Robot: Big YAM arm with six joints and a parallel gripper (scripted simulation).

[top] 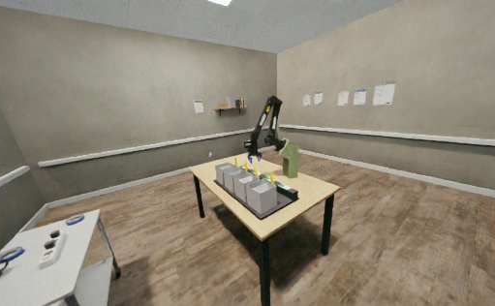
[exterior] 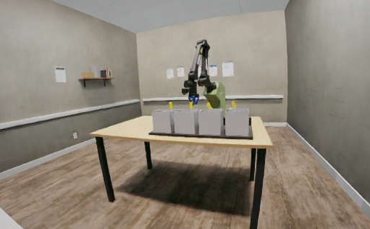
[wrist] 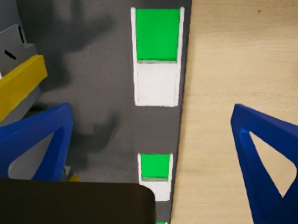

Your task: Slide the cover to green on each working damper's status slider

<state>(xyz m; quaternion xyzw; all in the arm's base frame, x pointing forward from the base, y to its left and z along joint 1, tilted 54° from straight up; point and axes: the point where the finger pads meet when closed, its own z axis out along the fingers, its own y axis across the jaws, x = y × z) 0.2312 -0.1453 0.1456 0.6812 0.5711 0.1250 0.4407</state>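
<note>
Four grey box dampers [top: 247, 186] stand in a row on a dark tray [top: 262, 203], each with a yellow lever on top; they also show in the exterior view [exterior: 200, 121]. My gripper [top: 252, 157] [exterior: 193, 99] hangs open and empty above the far end of the row, clear of the levers. In the wrist view the blue fingers are spread wide above the tray's edge. Below them one slider shows green [wrist: 157, 32] with its white cover [wrist: 157, 83] beside it. A second slider [wrist: 156, 165] also shows green.
The green arm base [top: 290, 160] stands on the wooden table behind the tray. A yellow lever [wrist: 20, 86] and a damper corner sit at the wrist view's left. Bare table top [wrist: 240, 83] lies right of the tray. A white side table [top: 34, 261] stands in the near left foreground of the top view.
</note>
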